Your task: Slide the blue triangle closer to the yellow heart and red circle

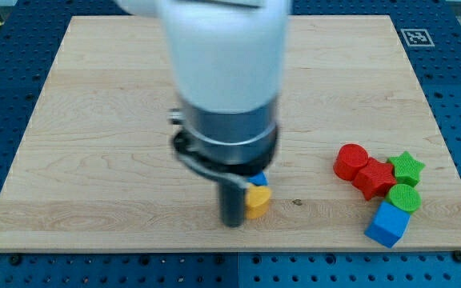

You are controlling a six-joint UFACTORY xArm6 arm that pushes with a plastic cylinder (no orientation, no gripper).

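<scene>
The yellow heart [257, 202] lies near the view's bottom centre. A small blue block [260, 181], likely the blue triangle, shows just above it, touching it and mostly hidden by the arm. My tip [232, 223] is right beside the heart's left side, close or touching. The red circle [350, 160] lies far off at the view's right, at the left end of a cluster of blocks.
Next to the red circle sit a red star-like block [374, 178], a green star [407, 166], a green circle [404, 198] and a blue cube [387, 224]. The wooden board [94, 120] ends close below the tip. The blurred arm body [226, 88] covers the board's centre.
</scene>
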